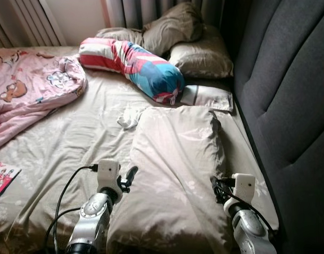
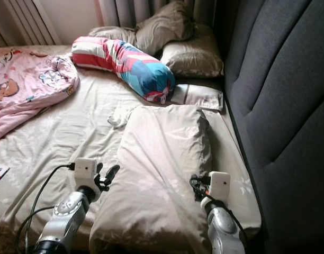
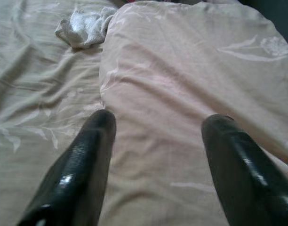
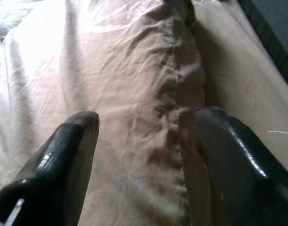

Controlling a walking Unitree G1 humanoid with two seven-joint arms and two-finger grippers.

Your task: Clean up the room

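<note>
Nearest the camera, the left end effector (image 1: 129, 177) and the right end effector (image 1: 219, 189) flank the near end of a large beige pillow (image 1: 175, 169) that lies lengthwise on the bed (image 1: 72, 143), close to the dark padded headboard (image 1: 289, 106). Both are released: in the wrist views the left fingers (image 3: 83, 160) straddle the pillow's left edge, and the right fingers (image 4: 64, 155) span its seamed right edge, each pair spread wide with fabric between. That symmetric placement looks chosen for a two-armed lift, probably to carry the pillow up beside the other pillows (image 1: 199, 55) at the head. Beyond it lie a striped bolster (image 1: 133, 63), a crumpled white cloth (image 1: 127, 117) just beside the pillow's far left corner, and a pink blanket (image 1: 29, 87) bunched on the left.
</note>
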